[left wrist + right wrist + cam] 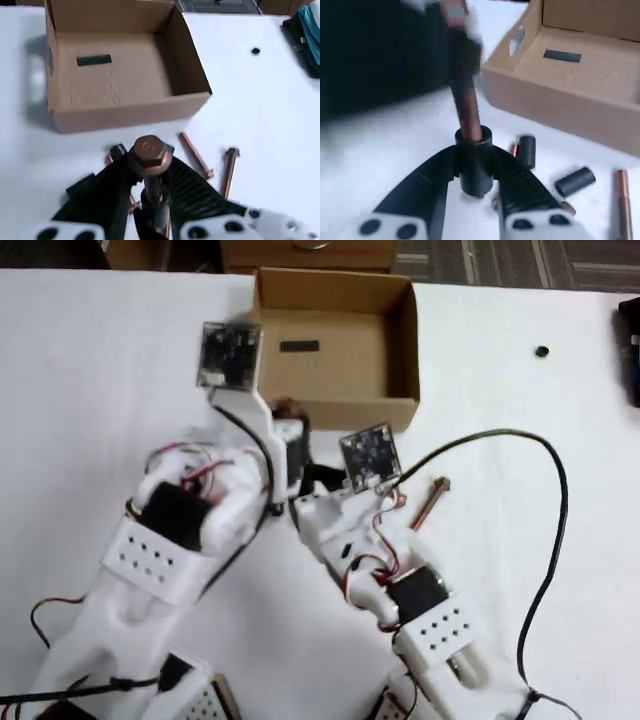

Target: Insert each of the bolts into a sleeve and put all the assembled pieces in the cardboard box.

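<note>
My left gripper (148, 174) is shut on a copper bolt (149, 152), hex head up and shaft pointing down. My right gripper (475, 172) is shut on an upright black sleeve (474, 159). The bolt's shaft (465, 105) enters the sleeve's top. In the high view both grippers meet just in front of the cardboard box (335, 390). Two loose sleeves (526, 150) (575, 181) lie beyond my right gripper. Loose bolts (196, 155) (229, 172) lie on the table, one of them (428, 502) to the right of the right arm. The open box (125, 107) holds a dark strip (94, 60).
A small black round part (541, 351) sits far right on the white table. A black cable (548, 540) loops along the right side. Dark objects (630, 335) lie at the right edge. A wooden drawer front stands behind the open one.
</note>
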{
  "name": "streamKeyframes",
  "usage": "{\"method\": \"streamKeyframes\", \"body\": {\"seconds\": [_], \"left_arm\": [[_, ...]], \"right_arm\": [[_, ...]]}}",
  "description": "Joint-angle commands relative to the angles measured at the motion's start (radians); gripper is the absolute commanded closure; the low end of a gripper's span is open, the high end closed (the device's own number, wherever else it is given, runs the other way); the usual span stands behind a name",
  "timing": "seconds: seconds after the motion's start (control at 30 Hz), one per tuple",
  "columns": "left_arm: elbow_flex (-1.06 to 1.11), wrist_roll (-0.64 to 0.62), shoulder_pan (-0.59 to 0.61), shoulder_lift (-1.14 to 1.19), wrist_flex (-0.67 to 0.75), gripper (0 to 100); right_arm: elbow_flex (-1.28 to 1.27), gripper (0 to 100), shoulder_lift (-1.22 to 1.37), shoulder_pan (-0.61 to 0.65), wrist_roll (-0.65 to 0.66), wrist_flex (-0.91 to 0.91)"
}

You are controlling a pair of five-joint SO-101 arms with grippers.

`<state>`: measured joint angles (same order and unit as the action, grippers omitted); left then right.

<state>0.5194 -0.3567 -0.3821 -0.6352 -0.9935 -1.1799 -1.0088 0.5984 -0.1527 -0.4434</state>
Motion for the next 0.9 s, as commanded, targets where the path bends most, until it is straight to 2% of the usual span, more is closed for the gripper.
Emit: {"method": "streamKeyframes", "body": {"seconds": [0.0,0.2,0.27,0.37,0.57,0.7,0.77,0.87], "left_arm": [[0.010,-0.003,-0.046,-0.014,-0.057,90],[0.019,-0.002,-0.081,-0.080,-0.057,56],[0.010,-0.002,-0.077,-0.106,-0.055,50],[-0.012,0.000,-0.074,-0.150,-0.034,45],[-0.019,-0.002,-0.044,-0.221,0.054,45],[-0.108,0.002,0.087,-0.276,0.153,45],[-0.205,0.002,0.192,-0.264,0.164,49],[-0.291,0.002,0.322,-0.218,0.124,66]], "right_arm": [[0.074,98.0,-0.033,-0.027,0.002,0.025],[0.074,98.0,-0.033,-0.027,0.002,0.024],[0.075,98.0,-0.033,-0.027,0.002,0.025],[0.075,98.0,-0.033,-0.027,0.002,0.025],[0.074,98.0,-0.033,-0.027,0.002,0.016],[0.075,98.0,-0.030,-0.027,0.002,-0.039],[0.077,98.0,-0.030,-0.027,0.002,-0.077],[0.078,98.0,-0.033,-0.028,0.002,-0.110]]}}
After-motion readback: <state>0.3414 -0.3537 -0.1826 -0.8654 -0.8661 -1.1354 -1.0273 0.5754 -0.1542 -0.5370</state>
